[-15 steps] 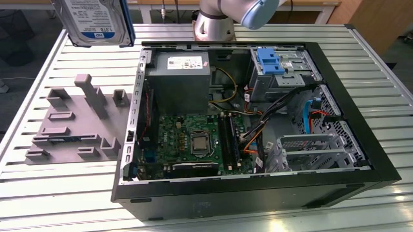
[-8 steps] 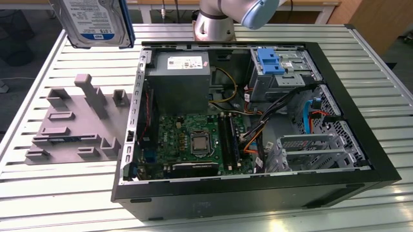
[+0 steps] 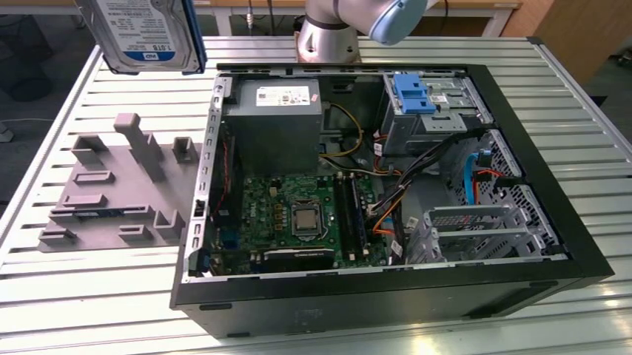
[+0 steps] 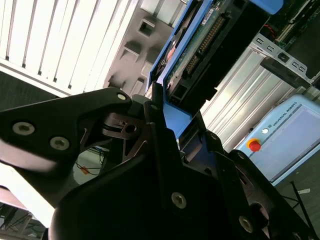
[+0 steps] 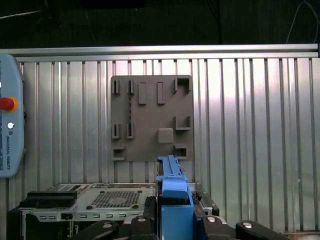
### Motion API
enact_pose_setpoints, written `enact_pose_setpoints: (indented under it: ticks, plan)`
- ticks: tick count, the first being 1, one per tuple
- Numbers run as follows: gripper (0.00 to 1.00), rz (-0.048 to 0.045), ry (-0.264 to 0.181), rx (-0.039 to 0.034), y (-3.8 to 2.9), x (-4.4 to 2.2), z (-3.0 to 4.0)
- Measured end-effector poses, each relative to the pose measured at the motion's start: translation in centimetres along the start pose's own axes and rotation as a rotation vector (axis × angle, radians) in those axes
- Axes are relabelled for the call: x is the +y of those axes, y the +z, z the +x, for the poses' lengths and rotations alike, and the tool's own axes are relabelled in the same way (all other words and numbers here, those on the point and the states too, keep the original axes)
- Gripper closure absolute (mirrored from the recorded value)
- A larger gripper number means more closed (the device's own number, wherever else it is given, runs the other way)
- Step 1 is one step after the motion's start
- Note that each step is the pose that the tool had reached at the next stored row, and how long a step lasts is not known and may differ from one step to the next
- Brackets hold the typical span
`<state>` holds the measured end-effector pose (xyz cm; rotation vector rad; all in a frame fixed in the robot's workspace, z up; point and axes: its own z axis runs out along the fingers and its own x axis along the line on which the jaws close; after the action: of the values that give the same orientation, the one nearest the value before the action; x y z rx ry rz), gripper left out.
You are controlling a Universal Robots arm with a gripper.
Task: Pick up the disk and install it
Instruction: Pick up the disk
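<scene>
The pincer (image 4: 176, 119) is clamped on the disk (image 3: 143, 33), holding it in mid-air. The disk hangs high above the grey holder plate (image 3: 109, 188).

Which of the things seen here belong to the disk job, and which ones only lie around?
Job: disk, clamped in the gripper; open computer case, probably its destination.
Lying about: grey slotted plate; control pendant; power-supply box.

Silvery metal disk (image 3: 138, 29), ribbed metal table (image 3: 89, 296)
</scene>
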<state>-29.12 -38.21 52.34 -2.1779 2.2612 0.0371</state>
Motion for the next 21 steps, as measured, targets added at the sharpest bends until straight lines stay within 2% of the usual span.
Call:
enact_pose_setpoints:
  ticks: [3,6,9,10,11,21]
  plan:
    - [0.64,0.0,0.0,0.0,0.0,-0.03,0.01]
    - [0.64,0.0,0.0,0.0,-0.01,-0.34,-0.01]
    - [0.64,0.0001,0.0,0.0,-0.01,-1.12,-0.04]
    - [0.64,0.0001,0.0,0.0,-0.03,-1.91,-0.07]
    - [0.64,0.0,0.0,0.0,-0.03,-2.22,-0.08]
    - [0.64,0.0,0.0,0.0,-0.06,-4.12,-0.15]
